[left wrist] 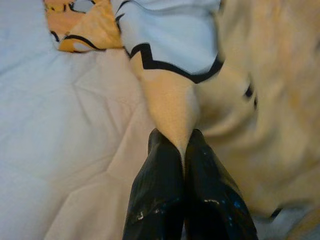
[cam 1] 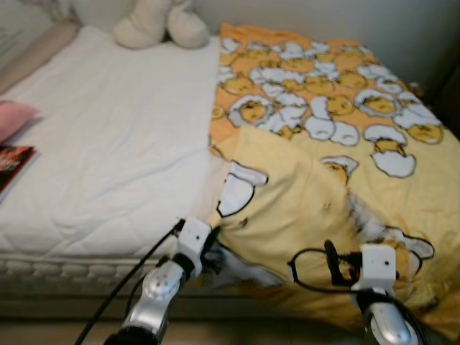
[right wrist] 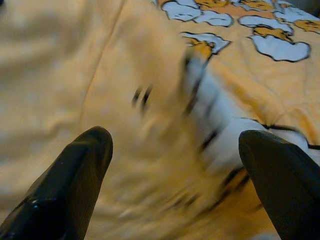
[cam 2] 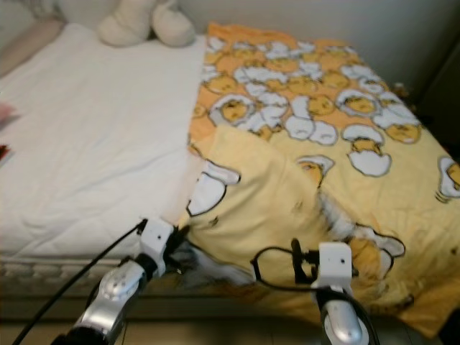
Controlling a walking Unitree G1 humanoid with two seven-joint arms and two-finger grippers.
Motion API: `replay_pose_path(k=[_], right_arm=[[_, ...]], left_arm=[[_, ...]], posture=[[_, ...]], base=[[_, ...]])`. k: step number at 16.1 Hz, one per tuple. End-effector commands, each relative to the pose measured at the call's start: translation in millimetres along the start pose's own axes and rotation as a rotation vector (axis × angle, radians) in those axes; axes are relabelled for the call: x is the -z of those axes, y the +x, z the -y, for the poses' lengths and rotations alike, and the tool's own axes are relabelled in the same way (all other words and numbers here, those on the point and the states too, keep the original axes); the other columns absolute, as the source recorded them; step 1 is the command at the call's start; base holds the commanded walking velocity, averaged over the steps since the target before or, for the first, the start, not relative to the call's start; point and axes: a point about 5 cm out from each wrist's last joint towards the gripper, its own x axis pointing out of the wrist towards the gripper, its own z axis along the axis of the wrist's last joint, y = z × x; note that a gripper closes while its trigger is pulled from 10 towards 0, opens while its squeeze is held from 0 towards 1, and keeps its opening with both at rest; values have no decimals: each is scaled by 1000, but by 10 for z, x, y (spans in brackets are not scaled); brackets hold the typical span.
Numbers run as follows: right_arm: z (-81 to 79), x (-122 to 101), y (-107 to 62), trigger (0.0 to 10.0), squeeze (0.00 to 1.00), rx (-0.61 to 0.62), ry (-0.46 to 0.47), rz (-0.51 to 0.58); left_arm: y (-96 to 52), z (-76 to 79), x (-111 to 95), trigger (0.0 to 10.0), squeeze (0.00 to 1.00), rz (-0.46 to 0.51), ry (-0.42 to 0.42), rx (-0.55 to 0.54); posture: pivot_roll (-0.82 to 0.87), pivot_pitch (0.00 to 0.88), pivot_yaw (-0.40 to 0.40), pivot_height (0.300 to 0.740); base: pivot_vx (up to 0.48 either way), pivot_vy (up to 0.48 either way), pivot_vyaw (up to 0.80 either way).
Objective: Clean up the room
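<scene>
Blanket point(cam 1: 338, 144) in yellow and orange, printed with white egg-shell cartoon figures, covers the robot's-right half of the bed, its near part crumpled and folded back on itself and hanging over the bed's front edge. Its left border runs up the middle of the bed, leaving the white quilted mattress point(cam 1: 108, 144) bare on the other side.

At the near edge of the bed the left pincer point(left wrist: 182, 150) has its two black fingers point(left wrist: 160, 200) pressed together on a pinched fold of the blanket, the cloth rising in a taut cone from between the tips; in the head views this arm point(cam 1: 162, 287) reaches up to the blanket's lower left corner. The right pincer point(right wrist: 175, 150) hangs just over the crumpled blanket near the front edge, its fingers point(right wrist: 75, 175) spread wide apart with nothing between them; the cloth under it is blurred.

Further out, a cream plush toy point(cam 1: 162, 25) sits at the far end of the mattress against the wall. At the left rim of the bed lie a pink pillow point(cam 1: 13, 118) and, just nearer, a dark red flat thing point(cam 1: 13, 164) too small to make out.
</scene>
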Motion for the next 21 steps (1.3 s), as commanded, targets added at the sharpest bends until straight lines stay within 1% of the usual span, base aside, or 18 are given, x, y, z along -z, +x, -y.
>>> replay_pose_path(k=[1,2,5,7,9,13,14,16,17,18,19,21], right_arm=[[8,-17,12,10000,0,7,9,16],[-29,-39,46,10000,0,0,12,24],[-22,-43,58,10000,0,1,11,31],[-22,-40,65,10000,0,-2,7,30],[-28,-43,84,10000,0,-3,7,32],[-34,-43,110,10000,0,-13,2,34],[-33,-43,110,10000,0,-16,-2,34],[-21,-41,107,10000,0,-16,-4,34],[-15,-38,105,10000,0,-15,-6,34],[-15,-34,103,10000,0,-15,-6,33],[-15,-33,102,10000,0,-15,-6,33],[-25,-13,100,10000,0,-17,-4,27]], left_arm=[[52,51,-144,10000,0,66,19,19],[54,85,-154,10000,0,67,7,32],[12,92,-156,10000,0,54,8,26],[24,86,-171,10000,0,53,-5,12],[41,84,-187,10000,0,48,22,1],[36,106,-201,10000,0,51,13,-3],[37,114,-207,10000,0,59,-2,-3],[39,137,-176,10000,0,36,-55,10],[35,139,-182,10000,0,35,-12,7],[36,137,-187,10000,0,40,12,-4],[36,136,-189,10000,0,41,16,-7],[62,183,-194,10000,0,38,8,8]], posture=[[67,50,-17,740],[64,48,-12,740],[62,50,-13,740],[62,51,-11,740],[61,45,-6,740],[61,42,-14,740],[60,42,-13,740],[57,43,-16,740],[54,45,-14,740],[54,45,-14,740],[54,45,-14,740],[53,48,-12,740]], base=[[0,0,0],[0,0,0],[0,0,0],[0,0,0],[0,0,0],[0,0,0],[0,0,0],[-277,371,0],[-337,345,0],[0,0,0],[0,0,0],[0,0,0]])
